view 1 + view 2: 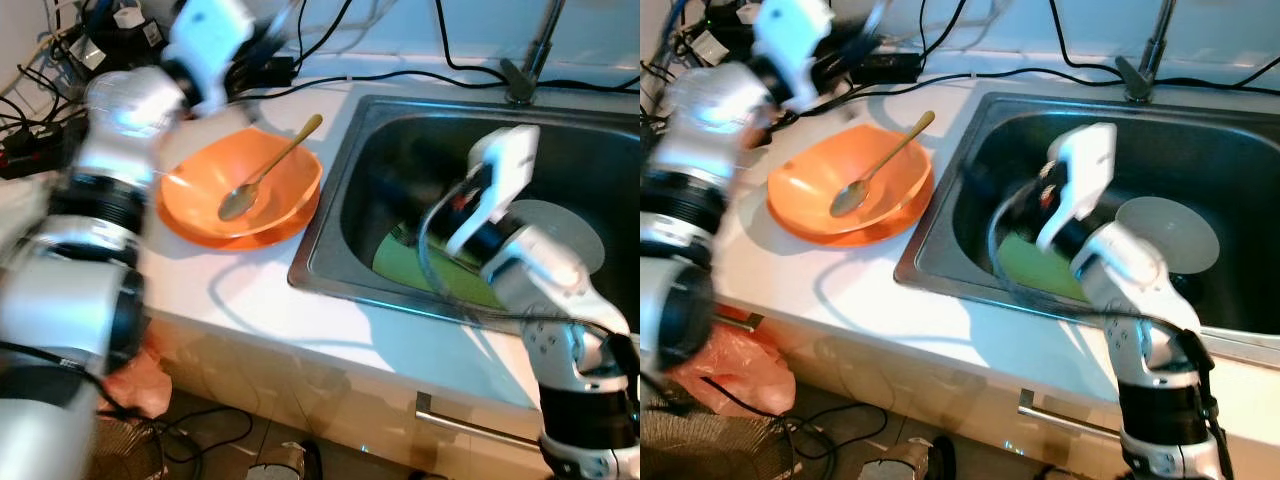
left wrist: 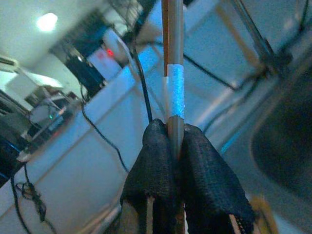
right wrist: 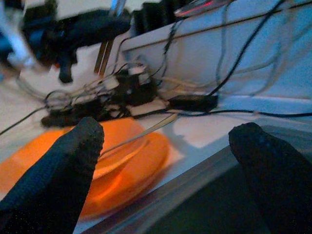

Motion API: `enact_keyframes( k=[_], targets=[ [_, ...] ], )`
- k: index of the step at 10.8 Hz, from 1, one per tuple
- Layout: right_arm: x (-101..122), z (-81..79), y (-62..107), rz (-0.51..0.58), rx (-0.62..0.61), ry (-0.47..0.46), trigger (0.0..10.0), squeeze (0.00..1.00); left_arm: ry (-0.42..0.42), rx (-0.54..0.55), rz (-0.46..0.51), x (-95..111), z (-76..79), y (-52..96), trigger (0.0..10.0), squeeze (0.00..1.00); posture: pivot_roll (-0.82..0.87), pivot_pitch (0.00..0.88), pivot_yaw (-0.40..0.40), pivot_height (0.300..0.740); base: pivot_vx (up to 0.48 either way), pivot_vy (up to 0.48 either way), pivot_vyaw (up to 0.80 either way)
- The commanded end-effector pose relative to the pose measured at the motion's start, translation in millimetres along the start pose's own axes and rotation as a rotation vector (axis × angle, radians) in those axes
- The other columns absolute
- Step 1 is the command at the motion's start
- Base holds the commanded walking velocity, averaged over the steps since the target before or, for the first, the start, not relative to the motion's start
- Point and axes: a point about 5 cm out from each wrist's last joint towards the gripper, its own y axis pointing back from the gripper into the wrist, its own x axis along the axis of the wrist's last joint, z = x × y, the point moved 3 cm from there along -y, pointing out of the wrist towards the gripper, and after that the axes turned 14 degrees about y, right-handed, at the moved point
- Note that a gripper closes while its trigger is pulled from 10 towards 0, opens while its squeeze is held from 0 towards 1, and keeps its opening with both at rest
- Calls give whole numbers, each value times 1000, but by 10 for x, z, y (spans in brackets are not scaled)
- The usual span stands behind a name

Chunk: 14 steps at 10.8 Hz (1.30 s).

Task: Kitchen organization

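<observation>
An orange bowl (image 1: 243,185) sits on an orange plate (image 1: 270,233) on the white counter, with a gold spoon (image 1: 262,174) resting in it. My left gripper (image 2: 174,131) is raised over the back left of the counter, shut on a pair of wooden chopsticks (image 2: 174,63) with a pale band. My right gripper (image 3: 168,131) is held open above the steel sink (image 1: 325,240), nothing between its fingers, facing the orange bowl (image 3: 117,161). A green dish (image 1: 430,265) and a grey round plate (image 1: 565,235) lie in the sink.
Black cables and power strips (image 1: 60,60) crowd the back left of the counter. The faucet (image 1: 528,60) stands behind the sink. An orange plastic bag (image 1: 730,370) lies on the floor below the counter edge. A drawer handle (image 1: 470,425) sits under the sink.
</observation>
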Motion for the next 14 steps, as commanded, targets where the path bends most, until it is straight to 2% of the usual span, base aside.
enact_keyframes(
  k=[1, 2, 3, 4, 6, 7, 10, 12, 13, 14],
  targets=[
    [94, 34, -36, 52, -32, -31, 10000, 0, 10, 48, 25, -25, -3, 18, 0, 0, 54, 95, 142, 740, 0, 0, 0],
    [192, 103, -74, 111, -93, -91, 10000, 0, 50, 83, 56, -80, 112, -33, 0, 0, 50, 94, 141, 740, 0, 0, 0],
    [264, 179, -93, 152, -151, -125, 10000, 0, 42, 54, 86, -127, 346, -98, 0, 0, 50, 94, 141, 740, 0, 0, 0],
    [289, 219, -96, 165, -180, -134, 10000, 0, 61, 38, 95, -153, 470, -137, 0, 0, 39, 91, 146, 740, 0, 0, 0],
    [348, 283, -100, 188, -220, -152, 10000, 0, 88, -89, 106, -187, 915, -271, 0, 0, 30, 91, 153, 740, 0, 0, 0],
    [366, 287, -102, 192, -223, -152, 10000, 0, 75, -144, 115, -156, 1054, -317, 0, 0, 25, 91, 156, 740, 0, 0, 0],
    [395, 294, -108, 194, -234, -149, 10000, 0, 63, -233, 134, -171, 1377, -331, 0, 0, 26, 100, 154, 740, 0, 0, 0],
    [375, 282, -126, 185, -229, -157, 10000, 0, 77, -262, 145, -187, 1496, -302, 0, 0, 29, 104, 152, 740, 0, 0, 0],
    [371, 293, -133, 186, -237, -161, 157, 0, 82, -264, 148, -189, 1520, -295, 0, 0, 30, 104, 152, 740, 0, 0, 0],
    [380, 307, -133, 194, -244, -170, 0, 0, 86, -262, 148, -188, 1527, -291, 0, 0, 30, 106, 153, 740, 0, 0, 0]
  ],
)
